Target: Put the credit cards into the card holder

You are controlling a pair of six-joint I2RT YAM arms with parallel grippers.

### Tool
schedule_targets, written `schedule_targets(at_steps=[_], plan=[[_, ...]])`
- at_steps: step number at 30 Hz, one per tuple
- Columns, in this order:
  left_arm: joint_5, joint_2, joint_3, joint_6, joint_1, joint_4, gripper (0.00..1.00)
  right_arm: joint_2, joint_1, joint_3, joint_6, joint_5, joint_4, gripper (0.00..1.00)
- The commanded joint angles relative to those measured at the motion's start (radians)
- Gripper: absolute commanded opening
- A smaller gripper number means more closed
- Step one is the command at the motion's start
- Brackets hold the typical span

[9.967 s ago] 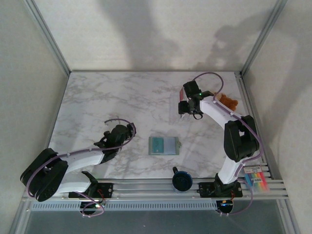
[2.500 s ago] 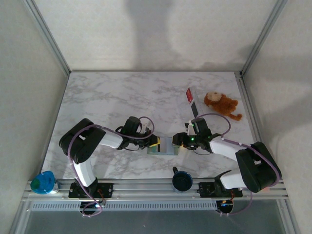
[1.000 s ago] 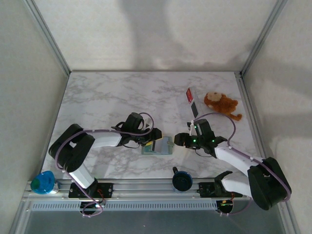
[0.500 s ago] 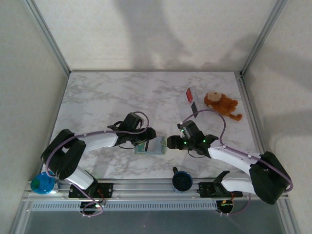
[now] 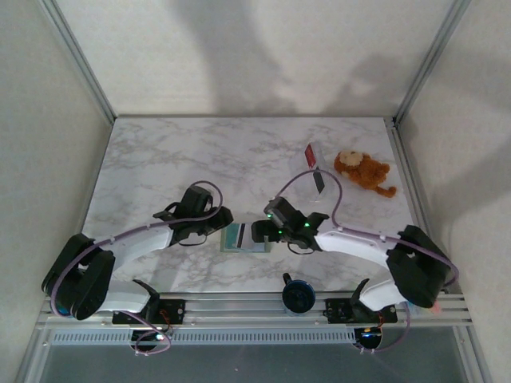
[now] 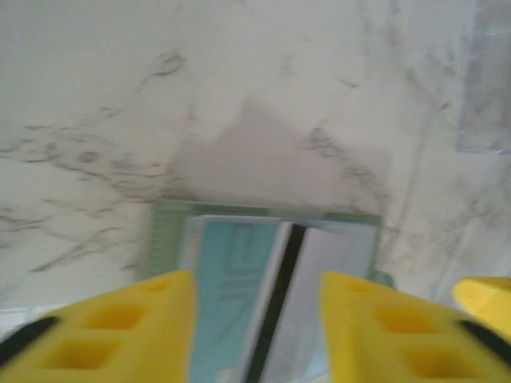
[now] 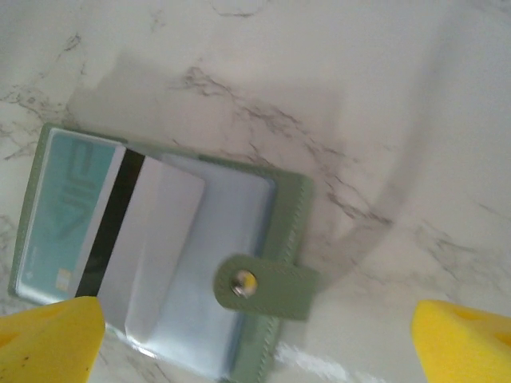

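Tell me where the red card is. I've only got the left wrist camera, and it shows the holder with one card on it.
Observer: The red card sits toward the far right of the table, just left of a brown plush toy.
Operator: Is the holder's strap lying across the card?
Observer: No. In the right wrist view, the snap tab lies at the card holder's opposite edge, off the white card.
Operator: And the right fingers?
Observer: The right fingers stand wide apart, holding nothing.
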Motion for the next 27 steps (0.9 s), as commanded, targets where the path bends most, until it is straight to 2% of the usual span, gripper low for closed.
schedule_targets(at_steps=[1,2,8,14,27], plan=[[0.05,-0.004,-0.034,0.035,0.014,0.036,0.27,0.09,0.05,0.078,-0.006,0.095,-0.033,0.99],[0.065,0.001,-0.037,0.042,0.021,0.041,0.25,0.122,0.066,0.1,-0.015,0.103,-0.026,0.99],[0.157,0.032,-0.104,0.053,0.083,0.116,0.22,0.275,0.146,0.21,-0.041,0.192,-0.053,0.99],[0.19,0.121,-0.115,0.063,0.087,0.148,0.17,0.385,0.207,0.292,-0.028,0.296,-0.139,0.99],[0.172,0.159,-0.145,0.083,0.087,0.149,0.08,0.361,0.222,0.256,0.029,0.353,-0.221,0.99]])
